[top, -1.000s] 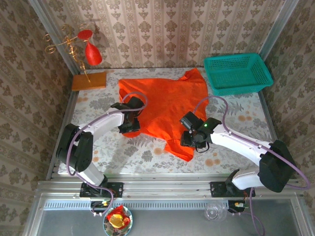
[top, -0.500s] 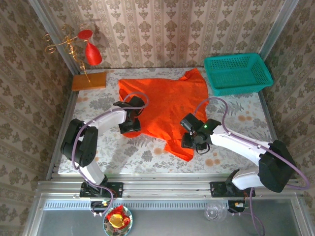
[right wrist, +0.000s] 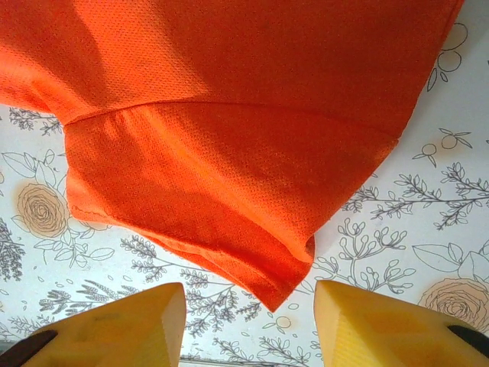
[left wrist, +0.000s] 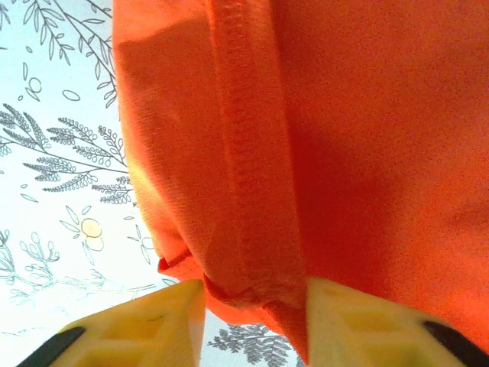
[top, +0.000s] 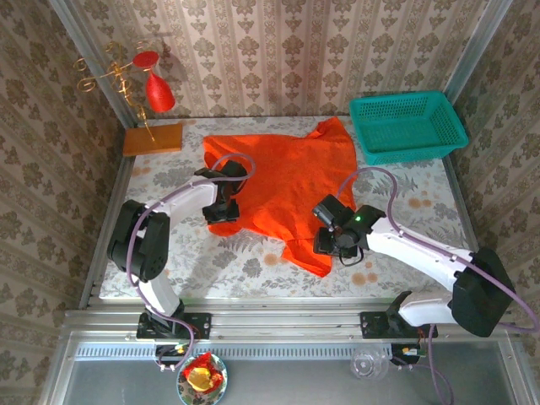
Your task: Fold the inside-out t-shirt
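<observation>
The left gripper stood narrow astride a bunched hem of the inside-out t-shirt, cloth touching both fingers, though whether it truly pinched I could not tell. The right gripper hung with jaws apart and empty just above the shirt's near corner. With the shirt spread on the middle of the flowered table, the likely trouble was the hem slipping from so shallow a bite, or one side lifting first and skewing the fold.

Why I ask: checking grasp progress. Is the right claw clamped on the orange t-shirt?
No, the right claw stands open, its yellow fingers apart, a corner of the t-shirt lying loose between them.
</observation>
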Tool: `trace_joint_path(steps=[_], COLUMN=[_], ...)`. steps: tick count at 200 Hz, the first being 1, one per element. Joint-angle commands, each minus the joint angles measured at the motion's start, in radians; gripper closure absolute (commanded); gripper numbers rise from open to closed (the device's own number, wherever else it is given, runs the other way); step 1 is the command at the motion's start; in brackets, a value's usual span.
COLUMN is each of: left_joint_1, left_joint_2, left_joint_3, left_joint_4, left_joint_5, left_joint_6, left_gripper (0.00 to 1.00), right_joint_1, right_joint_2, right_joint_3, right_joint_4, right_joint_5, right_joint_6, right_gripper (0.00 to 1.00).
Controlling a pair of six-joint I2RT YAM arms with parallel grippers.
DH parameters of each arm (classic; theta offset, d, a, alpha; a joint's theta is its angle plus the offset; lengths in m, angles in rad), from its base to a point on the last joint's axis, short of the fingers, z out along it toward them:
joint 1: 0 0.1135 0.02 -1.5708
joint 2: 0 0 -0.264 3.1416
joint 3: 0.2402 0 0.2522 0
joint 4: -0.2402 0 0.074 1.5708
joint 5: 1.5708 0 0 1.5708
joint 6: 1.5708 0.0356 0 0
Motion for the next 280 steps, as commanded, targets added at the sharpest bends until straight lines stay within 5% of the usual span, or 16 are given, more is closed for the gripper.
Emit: trace_joint_path(steps=[1, 72, 145, 197, 280], left_joint_1=[0.003, 0.003, 0.005, 0.007, 0.007], left_joint_2=[-0.048, -0.058, -0.035, -0.046, -0.068], left_joint_3=[0.001, -0.023, -0.051, -0.054, -0.049], left_joint_4=[-0.047, -0.019, 0.0, 0.008, 0.001], left_joint_5=[-0.002, 0.035, 0.053, 0.058, 0.052], left_joint_6=[0.007, 0.007, 0.008, 0.024, 0.036], left_gripper=[0.69, 0.85, 0.78, 1.0, 1.0], right_joint_1=[0.006, 0.007, 0.006, 0.005, 0.059], right_joint_2=[-0.028, 0.0, 0.068, 0.129, 0.167], right_joint_3=[-0.006, -0.037, -0.091, -0.129, -0.151], right_joint_4=[-0.049, -0.016, 0.049, 0.126, 0.095], right_joint_5=[0.04, 0.011, -0.017, -0.066, -0.095], right_joint_6=[0.02, 0.021, 0.035, 0.048, 0.119], right_gripper=[0.51, 0.51, 0.5, 0.5, 0.59])
